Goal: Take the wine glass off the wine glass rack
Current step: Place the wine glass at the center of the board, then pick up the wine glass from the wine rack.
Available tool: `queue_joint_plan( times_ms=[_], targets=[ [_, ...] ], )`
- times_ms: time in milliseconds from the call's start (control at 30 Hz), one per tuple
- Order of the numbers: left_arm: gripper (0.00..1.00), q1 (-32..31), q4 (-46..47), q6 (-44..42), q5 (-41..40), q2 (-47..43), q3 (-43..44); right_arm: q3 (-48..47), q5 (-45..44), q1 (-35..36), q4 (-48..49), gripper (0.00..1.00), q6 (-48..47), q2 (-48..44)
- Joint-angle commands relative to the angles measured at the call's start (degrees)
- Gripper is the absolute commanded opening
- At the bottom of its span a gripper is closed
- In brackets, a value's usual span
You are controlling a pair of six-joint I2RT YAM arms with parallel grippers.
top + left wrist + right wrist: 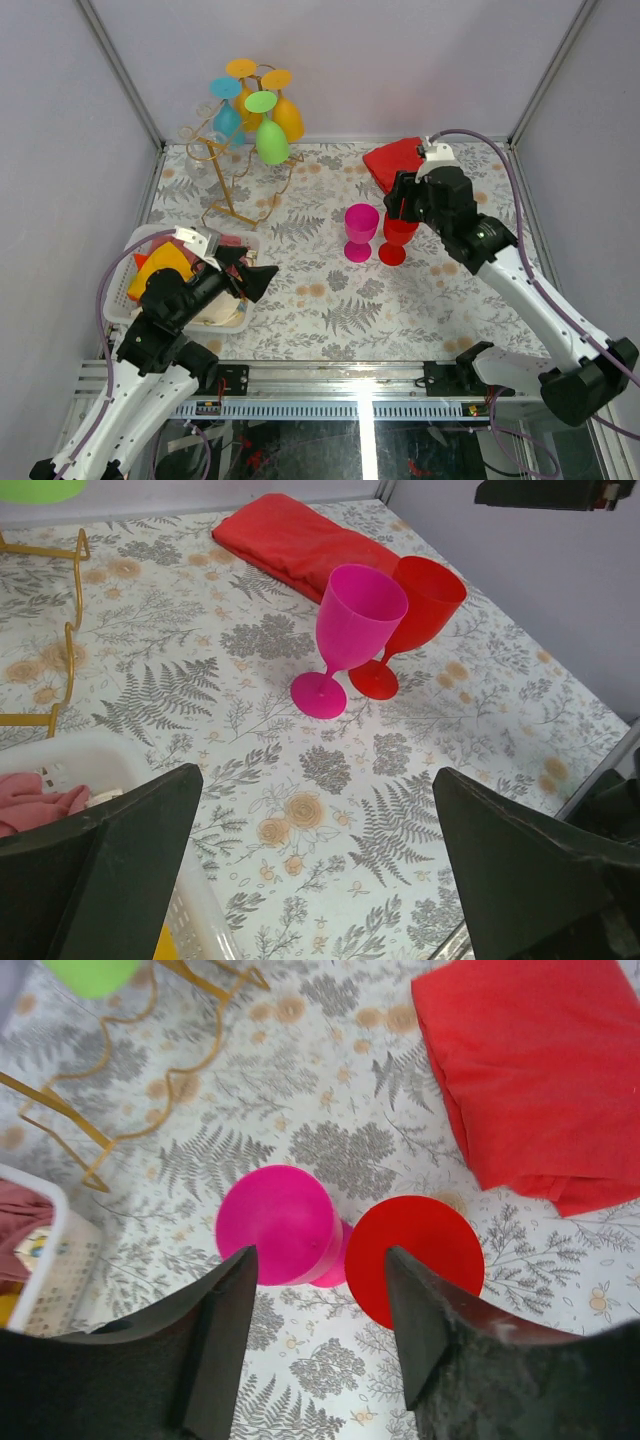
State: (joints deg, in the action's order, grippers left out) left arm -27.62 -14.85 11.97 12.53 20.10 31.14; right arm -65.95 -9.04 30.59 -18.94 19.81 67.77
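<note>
**Right claw** (320,1252): jaws released, gripping nothing, poised directly over the red wine glass (415,1260). The glass stands upright on the desk (320,300), well apart from the gold wine glass rack (225,195), where other glasses (270,140) hang. The magenta glass (275,1225) stands just beside it.

**Likely hazard:** one finger (430,1330) overlaps the red rim from above. A sideways or tilted withdrawal may clip that rim and tip the glass into its neighbour.

**Left claw** (318,780): spread wide and empty, over the white basket (140,235), away from both glasses.
</note>
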Motion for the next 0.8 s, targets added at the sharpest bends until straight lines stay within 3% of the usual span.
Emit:
queue_joint_plan(
  times_ms=[0,333,767],
  targets=[
    [1.0,0.0,0.2,4.1,-0.6,1.8,5.7,1.4,2.8,-0.2,4.6,0.64,1.5,-6.3],
    [1.0,0.0,-11.0,8.0,-7.7,18.8,28.9,9.7,21.0,-0.3,18.0,0.83,2.1,-14.7],
    [1.0,1.5,-18.5,10.7,-12.3,40.2,52.3,10.5,32.0,-0.3,17.7,0.86,0.5,-15.9]
  ],
)
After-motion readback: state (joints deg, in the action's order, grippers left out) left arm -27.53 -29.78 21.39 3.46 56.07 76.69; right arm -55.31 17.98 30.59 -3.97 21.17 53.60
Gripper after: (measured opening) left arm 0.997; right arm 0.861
